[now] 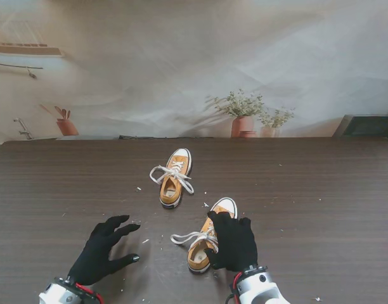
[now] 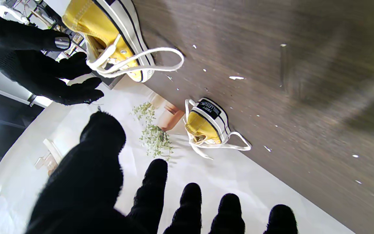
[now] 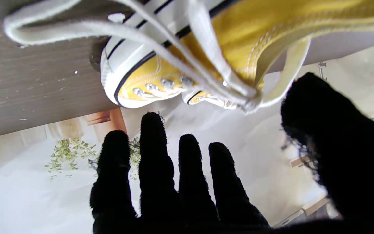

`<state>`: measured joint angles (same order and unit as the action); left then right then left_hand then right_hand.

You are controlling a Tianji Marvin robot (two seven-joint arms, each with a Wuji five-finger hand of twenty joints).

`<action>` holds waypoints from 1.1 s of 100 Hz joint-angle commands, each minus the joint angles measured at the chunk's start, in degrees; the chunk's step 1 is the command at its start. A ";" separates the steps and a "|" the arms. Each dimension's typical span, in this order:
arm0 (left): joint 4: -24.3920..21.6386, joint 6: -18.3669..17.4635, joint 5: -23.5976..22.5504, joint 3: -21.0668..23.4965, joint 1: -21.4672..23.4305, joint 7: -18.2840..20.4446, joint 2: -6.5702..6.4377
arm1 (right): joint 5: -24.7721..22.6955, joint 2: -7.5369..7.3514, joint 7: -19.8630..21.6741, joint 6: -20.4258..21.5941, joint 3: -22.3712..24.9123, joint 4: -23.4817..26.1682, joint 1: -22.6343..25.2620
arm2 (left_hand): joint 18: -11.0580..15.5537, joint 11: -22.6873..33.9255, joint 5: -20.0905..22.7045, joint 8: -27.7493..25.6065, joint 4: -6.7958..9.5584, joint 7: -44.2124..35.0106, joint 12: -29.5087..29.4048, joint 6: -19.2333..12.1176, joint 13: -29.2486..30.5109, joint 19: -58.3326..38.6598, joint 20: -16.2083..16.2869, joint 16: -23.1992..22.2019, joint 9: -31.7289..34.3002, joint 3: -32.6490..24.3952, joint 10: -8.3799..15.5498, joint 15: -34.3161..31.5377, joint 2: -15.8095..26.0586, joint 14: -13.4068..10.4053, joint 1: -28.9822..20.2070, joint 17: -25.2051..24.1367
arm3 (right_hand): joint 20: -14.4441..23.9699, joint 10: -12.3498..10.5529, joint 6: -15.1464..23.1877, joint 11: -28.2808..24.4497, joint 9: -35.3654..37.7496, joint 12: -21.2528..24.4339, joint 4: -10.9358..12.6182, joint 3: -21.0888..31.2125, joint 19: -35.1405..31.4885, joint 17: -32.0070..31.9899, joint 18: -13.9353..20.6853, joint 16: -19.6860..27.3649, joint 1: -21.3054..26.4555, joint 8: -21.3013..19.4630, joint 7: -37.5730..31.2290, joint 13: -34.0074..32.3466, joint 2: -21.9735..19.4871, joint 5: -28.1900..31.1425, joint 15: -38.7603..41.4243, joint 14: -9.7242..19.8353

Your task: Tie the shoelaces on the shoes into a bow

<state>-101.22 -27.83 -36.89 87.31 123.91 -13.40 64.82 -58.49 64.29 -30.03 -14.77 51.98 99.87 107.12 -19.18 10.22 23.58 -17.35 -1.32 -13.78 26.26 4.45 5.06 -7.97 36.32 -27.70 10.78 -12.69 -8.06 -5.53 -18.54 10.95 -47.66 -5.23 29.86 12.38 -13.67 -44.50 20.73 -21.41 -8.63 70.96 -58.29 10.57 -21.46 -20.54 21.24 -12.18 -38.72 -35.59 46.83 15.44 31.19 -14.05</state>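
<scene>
Stand view, itemised.

Right hand (image 1: 234, 241): black knit glove, white cuff at the wrist. Fingers extended and only slightly parted, palm down, lying over the right flank of the near shoe (image 1: 203, 244). It holds nothing; whether the palm presses the canvas cannot be told. In the right wrist view the fingers (image 3: 154, 156) are straight and spread, the thumb apart, just short of the lace knot (image 3: 250, 100).

Left hand (image 1: 104, 251): same black glove. Fingers splayed wide, thumb out, empty, over bare table at about 9 o'clock from the near shoe, well apart from it.

Near shoe: low canvas sneaker, mustard yellow, white rubber toe cap and sole with a dark stripe, metal eyelets. Toe points to 1 o'clock. A flat white lace loop (image 1: 184, 238) runs out from it toward 9 o'clock and lies on the table.

Far shoe (image 1: 175, 177): matching sneaker, at 11 o'clock from the near one, well apart, toe to 12 o'clock. White laces (image 1: 172, 172) form a loose bow, with loops falling off both sides. Black heel label with white lettering in the left wrist view.

Table (image 1: 321, 202): dark brown wood grain, matte, scattered with small white flecks.

Backdrop (image 1: 181, 63): pale printed cloth, wrinkled, with potted plants (image 1: 245, 114) at 12 o'clock.
</scene>
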 commanded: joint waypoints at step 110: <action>-1.17 -0.73 2.72 -0.70 0.54 1.68 0.14 | -10.88 -2.41 1.96 -4.88 -8.44 -9.80 -11.70 | 2.25 -0.28 2.29 -0.23 0.84 1.45 -1.11 0.09 0.54 1.19 -3.04 0.96 0.51 5.99 -0.80 1.20 5.23 0.93 -2.16 -0.59 | 2.57 -4.57 12.85 -2.62 15.95 -1.54 0.96 11.46 -10.21 20.37 -3.14 -0.92 14.96 -7.02 -10.24 -20.81 7.29 19.95 5.89 1.23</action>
<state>-101.77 -28.25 -34.26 86.53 124.09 -12.27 64.80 -69.53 62.22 -28.21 -19.89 43.51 91.38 96.82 -19.18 10.22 24.25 -17.35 -1.31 -13.04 26.26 4.52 5.06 -7.30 33.71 -27.70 11.11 -8.55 -8.20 -5.50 -15.64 11.54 -48.92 -5.23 31.23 9.35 -3.50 -46.18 34.11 -22.01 -9.07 77.43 -66.22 27.92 -22.94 -20.20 30.65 -16.31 -47.46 -51.59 54.70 32.66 34.93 -14.62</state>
